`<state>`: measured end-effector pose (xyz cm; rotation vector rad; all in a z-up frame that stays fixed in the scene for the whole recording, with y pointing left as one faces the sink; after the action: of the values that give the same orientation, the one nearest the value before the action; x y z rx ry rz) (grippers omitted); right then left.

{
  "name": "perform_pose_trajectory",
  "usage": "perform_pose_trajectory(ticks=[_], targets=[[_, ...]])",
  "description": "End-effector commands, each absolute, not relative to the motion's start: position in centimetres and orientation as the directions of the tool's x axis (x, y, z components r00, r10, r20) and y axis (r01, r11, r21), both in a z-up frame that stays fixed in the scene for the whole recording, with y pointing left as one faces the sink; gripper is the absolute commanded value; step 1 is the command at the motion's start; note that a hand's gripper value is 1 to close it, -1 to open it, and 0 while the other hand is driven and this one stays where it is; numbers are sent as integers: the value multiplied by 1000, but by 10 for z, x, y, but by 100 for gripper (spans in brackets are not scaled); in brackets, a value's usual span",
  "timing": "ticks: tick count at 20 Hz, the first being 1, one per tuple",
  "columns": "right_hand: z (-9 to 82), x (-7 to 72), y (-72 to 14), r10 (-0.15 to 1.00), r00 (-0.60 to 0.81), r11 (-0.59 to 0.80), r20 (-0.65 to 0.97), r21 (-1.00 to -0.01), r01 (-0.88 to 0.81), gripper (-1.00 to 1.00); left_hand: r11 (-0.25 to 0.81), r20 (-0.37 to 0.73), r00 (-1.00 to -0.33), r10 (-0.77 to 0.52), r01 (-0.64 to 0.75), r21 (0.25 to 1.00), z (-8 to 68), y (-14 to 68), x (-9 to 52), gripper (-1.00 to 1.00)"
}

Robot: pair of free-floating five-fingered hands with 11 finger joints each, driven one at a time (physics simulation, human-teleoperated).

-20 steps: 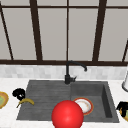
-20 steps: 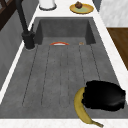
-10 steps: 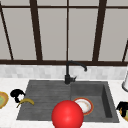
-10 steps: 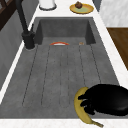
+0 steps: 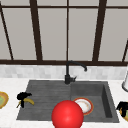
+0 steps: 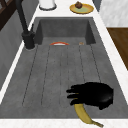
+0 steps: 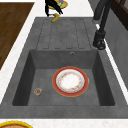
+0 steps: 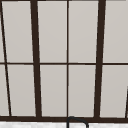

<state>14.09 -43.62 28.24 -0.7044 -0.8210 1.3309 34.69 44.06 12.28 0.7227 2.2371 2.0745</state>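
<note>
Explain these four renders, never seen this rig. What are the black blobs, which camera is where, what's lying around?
It is a simulated kitchen sink. The black shapes are the robot: two floating robot hands, no arms. The front view faces the sink and window, two side views look along the sink from its left and right, and the upper view faces the window above.

The left robot hand lies over a banana on the grooved drainboard, fingers spread over the fruit. The right robot hand hovers by a plate at the counter's right edge.

In the basin lie a red-rimmed plate and a small round item. A black faucet stands behind. A red ball shows at the front.
</note>
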Motion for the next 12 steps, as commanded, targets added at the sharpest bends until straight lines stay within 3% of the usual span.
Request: perform_pose_trajectory(ticks=[1,5,12], targets=[[282,141,-436,993,49,118,109,-831,-543,0,-31,329,-899,289,335,942,98,429,362,-100],[282,141,-436,993,49,118,109,-831,-543,0,-61,358,-891,279,355,933,90,424,388,-100],[282,141,-436,993,49,118,109,-831,-543,0,-151,596,-771,223,577,803,94,420,420,-100]])
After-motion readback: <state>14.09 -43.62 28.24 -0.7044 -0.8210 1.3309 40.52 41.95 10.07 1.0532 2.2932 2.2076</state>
